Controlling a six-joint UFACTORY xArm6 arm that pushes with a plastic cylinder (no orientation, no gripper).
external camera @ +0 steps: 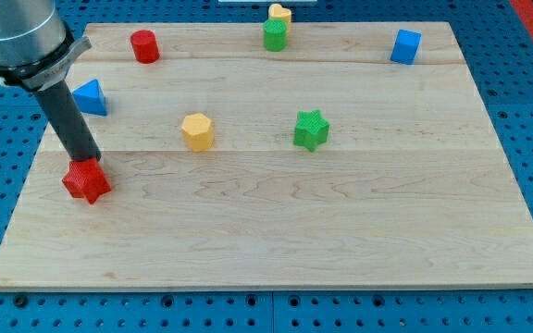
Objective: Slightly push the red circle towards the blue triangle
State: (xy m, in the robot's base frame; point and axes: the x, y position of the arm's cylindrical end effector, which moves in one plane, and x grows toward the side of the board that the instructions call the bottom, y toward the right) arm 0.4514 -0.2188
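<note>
Red is the colour of the circle [144, 45], a short cylinder standing upright near the top-left corner of the wooden board [340, 240]; being round, it shows us no facing direction and no long axis beyond its vertical one. We see the blue triangle [91, 97] below it and toward the view's left, apart from it.

We carry no jaws, only a dark rod, and my tip [87, 161] sits at the top edge of the red star [86, 179], touching it or nearly so, below the blue triangle and well apart from the red circle.

We count eight blocks: two red (circle, star), two blue (triangle, a cube [405, 46] at the top right), two green (a star [311, 129] mid-board, a cylinder-like block [275, 36] at the top edge) and two yellow, making eight: a hexagon [197, 131] and a heart-like block [280, 13] just behind the green one.
</note>
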